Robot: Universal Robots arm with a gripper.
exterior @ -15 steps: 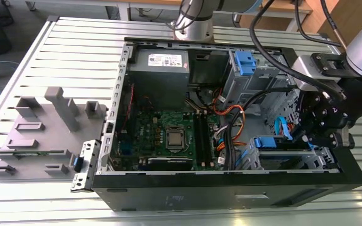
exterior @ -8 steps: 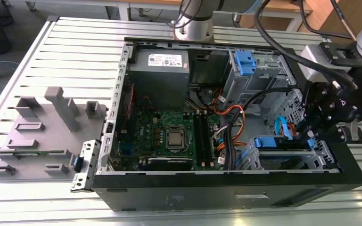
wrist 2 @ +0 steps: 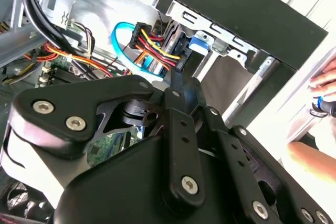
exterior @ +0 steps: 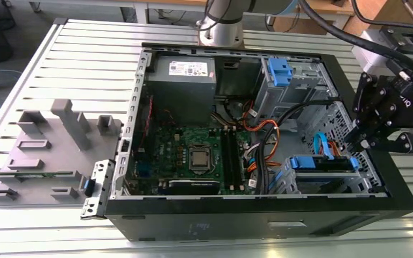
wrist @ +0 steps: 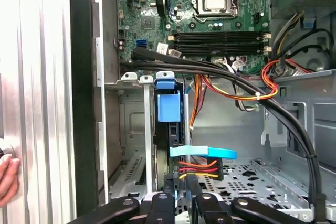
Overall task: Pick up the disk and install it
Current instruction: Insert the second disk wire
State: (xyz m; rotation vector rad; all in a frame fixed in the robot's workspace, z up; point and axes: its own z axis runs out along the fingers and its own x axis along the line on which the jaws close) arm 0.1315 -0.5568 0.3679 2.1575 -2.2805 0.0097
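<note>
Slatted surface (exterior: 70, 59) carries open case (exterior: 264, 220); end effector (exterior: 357, 144), fingers slightly apart, empty, beside seated disk (exterior: 313, 163).

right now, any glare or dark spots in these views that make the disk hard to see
Exterior view: the table slats glare white, the case interior is dim, and the gripper is beside the bay. First wrist view: the disk and its blue tab are evenly lit and sharp. Second wrist view: the gripper's dark body blocks much; the disk sits partly shaded.

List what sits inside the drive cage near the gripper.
Inside the drive cage stands the disk with its blue carrier, cables plugged into it. Its silver body is mostly hidden.
</note>
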